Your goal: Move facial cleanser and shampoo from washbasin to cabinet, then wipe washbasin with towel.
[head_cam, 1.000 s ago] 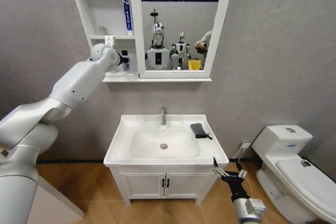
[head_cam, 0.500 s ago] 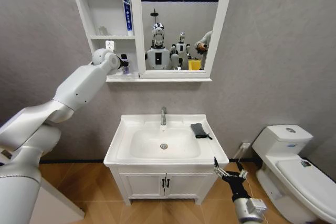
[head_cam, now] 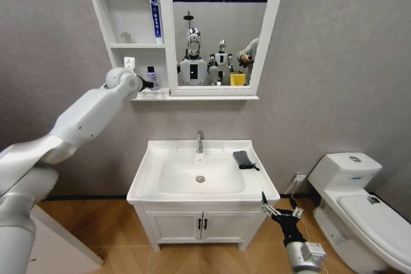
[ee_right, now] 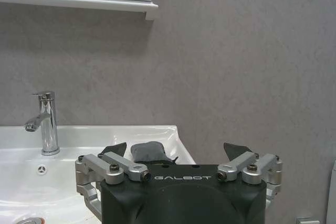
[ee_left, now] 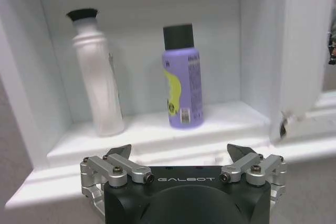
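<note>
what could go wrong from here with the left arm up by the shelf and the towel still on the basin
The open left gripper sits close in front of the purple bottle and white bottle on the cabinet's lowest shelf; a careless move might tip either one. The towel lies near the washbasin's right rim, so a poor grasp by the low, open right gripper may push it off.

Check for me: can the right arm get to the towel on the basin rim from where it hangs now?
Probably yes. The right gripper hangs open, low by the washbasin's front right corner, and the towel lies on the rim just beyond, well to the right of the tap, with nothing between them.
</note>
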Robot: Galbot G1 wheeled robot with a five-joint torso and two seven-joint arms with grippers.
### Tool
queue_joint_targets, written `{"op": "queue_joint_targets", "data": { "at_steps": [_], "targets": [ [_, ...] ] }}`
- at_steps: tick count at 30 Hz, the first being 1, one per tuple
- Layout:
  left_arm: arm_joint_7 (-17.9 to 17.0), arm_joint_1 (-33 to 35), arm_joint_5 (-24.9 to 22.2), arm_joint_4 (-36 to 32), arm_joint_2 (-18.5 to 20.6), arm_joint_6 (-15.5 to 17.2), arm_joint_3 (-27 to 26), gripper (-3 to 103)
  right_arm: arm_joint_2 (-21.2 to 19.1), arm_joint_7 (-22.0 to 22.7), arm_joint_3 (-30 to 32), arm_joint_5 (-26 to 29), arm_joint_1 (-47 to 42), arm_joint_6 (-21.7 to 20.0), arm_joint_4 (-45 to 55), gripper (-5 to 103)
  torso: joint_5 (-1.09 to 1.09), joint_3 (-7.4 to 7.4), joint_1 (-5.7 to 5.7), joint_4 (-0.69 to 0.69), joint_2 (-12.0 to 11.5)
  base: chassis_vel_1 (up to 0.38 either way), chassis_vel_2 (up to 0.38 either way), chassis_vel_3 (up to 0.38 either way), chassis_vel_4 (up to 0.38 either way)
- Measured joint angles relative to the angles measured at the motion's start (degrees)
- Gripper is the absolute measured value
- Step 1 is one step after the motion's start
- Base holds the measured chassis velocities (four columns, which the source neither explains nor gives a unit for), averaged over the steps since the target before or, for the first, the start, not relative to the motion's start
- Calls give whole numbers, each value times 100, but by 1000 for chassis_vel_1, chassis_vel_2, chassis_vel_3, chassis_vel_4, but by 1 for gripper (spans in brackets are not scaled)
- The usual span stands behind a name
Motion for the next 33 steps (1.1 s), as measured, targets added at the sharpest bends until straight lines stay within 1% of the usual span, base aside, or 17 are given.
{"op": "queue_joint_targets", "data": {
  "at_steps": [3,8,9,10,12,13,15,17,18,19,21,22,25,26,30,31,33],
  "targets": [
    [60,1097,506,-967,728,-505,-236,100,-9,27,5,-51,20,5,-14,100,2,-1,-1,2,0,0,0,0,0],
    [164,1989,1069,-1545,1100,-888,-545,100,2,38,37,-77,5,19,22,100,2,-1,-1,-1,0,0,0,0,0],
    [169,2745,1231,-2028,1347,-1031,-1053,100,12,48,40,-103,2,42,42,100,2,-1,0,-1,0,0,0,0,0],
    [169,2745,1231,-2028,1347,-1031,-1053,100,12,48,40,-103,2,42,42,100,2,-1,0,-1,0,0,0,0,0],
    [199,4001,1495,-2573,1647,-1198,-1935,100,45,48,29,-112,9,169,53,100,5,-1,-1,0,1,0,0,0,0],
    [199,4001,1495,-2573,1647,-1198,-1935,100,45,48,29,-112,9,169,53,100,5,-1,-1,0,1,0,0,0,0],
    [155,5023,1833,-2834,1825,-1368,-2522,100,101,39,45,-210,13,295,29,100,4,-1,-1,3,0,0,0,0,0],
    [160,5434,2046,-2873,1833,-1469,-2739,100,171,45,98,-285,-33,360,28,100,5,-1,-1,3,0,0,0,0,0],
    [260,5949,2270,-2938,1791,-1574,-3159,100,216,72,133,-332,-62,384,27,100,0,-1,-1,-5,0,0,0,0,0],
    [260,5949,2270,-2938,1791,-1574,-3159,100,216,72,133,-332,-62,384,27,100,0,-1,-1,-5,0,0,0,0,0],
    [471,7110,2590,-3139,1578,-1720,-4274,100,218,149,145,-349,-27,345,32,100,7,-1,-1,-4,1,0,0,0,0],
    [471,7110,2590,-3139,1578,-1720,-4274,100,218,149,145,-349,-27,345,32,100,7,-1,-1,-4,1,0,0,0,0],
    [825,8717,2826,-3427,1070,-1891,-5614,100,175,161,160,-302,36,236,33,100,3,0,0,0,0,0,0,0,0],
    [825,8717,2826,-3427,1070,-1891,-5614,100,175,161,160,-302,36,236,33,100,3,0,0,0,0,0,0,0,0],
    [1530,10201,3171,-3904,72,-2131,-6913,100,134,118,176,-180,77,112,25,100,5,-1,-1,1,1,0,0,0,0],
    [1530,10201,3171,-3904,72,-2131,-6913,100,134,118,176,-180,77,112,25,100,5,-1,-1,1,1,0,0,0,0],
    [1799,10672,3301,-4135,-484,-2216,-7153,100,100,102,160,-111,85,21,32,100,3,-1,-1,2,1,0,0,0,0]
  ]
}}
